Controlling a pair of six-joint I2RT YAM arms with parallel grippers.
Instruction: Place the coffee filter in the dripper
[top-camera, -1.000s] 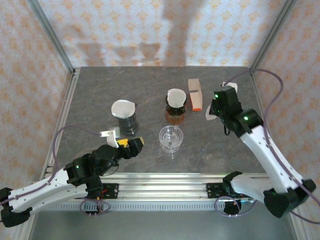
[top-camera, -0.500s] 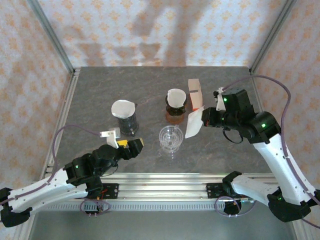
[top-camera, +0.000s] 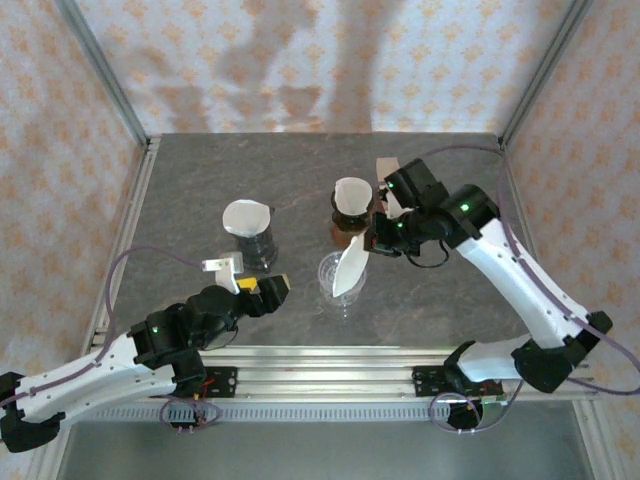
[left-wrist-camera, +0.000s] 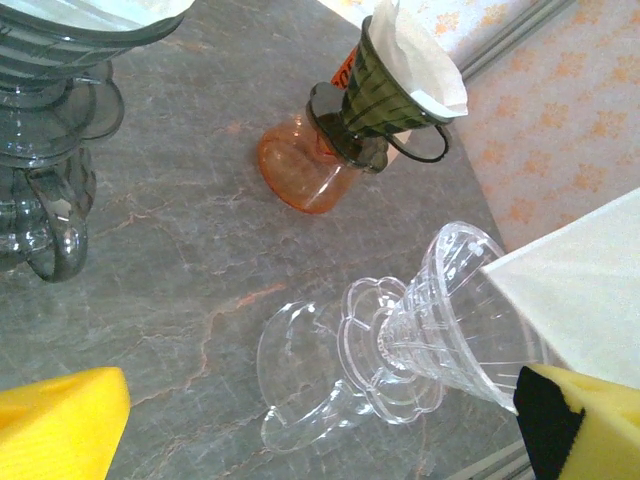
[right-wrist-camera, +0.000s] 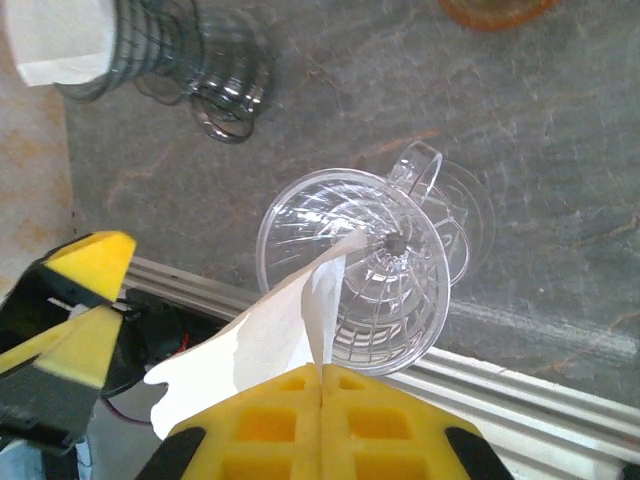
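The right jaws are closed, pinching the coffee filter (right-wrist-camera: 265, 345) by its side edge between their yellow pads (right-wrist-camera: 270, 425). The filter is a flat, folded sheet. Its long axis runs slantwise across the front of these jaws and downward, narrowing to a tip over the middle of the clear dripper (right-wrist-camera: 400, 290). The dripper therefore lies directly ahead of and below the right jaws, at the far end of the paper, standing upright on the counter (top-camera: 200, 190) with its handle on the side away from them. Whether the tip touches the ribbed glass cannot be told.

The right arm (top-camera: 520, 280) rises from its base and bends at the elbow. Its forearm reaches across toward the left arm's side, with the wrist pitched down over the dripper.

The left jaws are spread wide and empty, well above the counter. The same dripper is ahead of them and apart from them. The right arm is plainly the one placed to act.

The coming move looks like a short descent along the filter's own axis, then a release. Because the paper is flat rather than opened into a cone, it may lean on the rim instead of seating.

Beyond the right jaws, the dark dripper (top-camera: 351, 205) and the grey dripper (top-camera: 250, 235) each hold a filter already.
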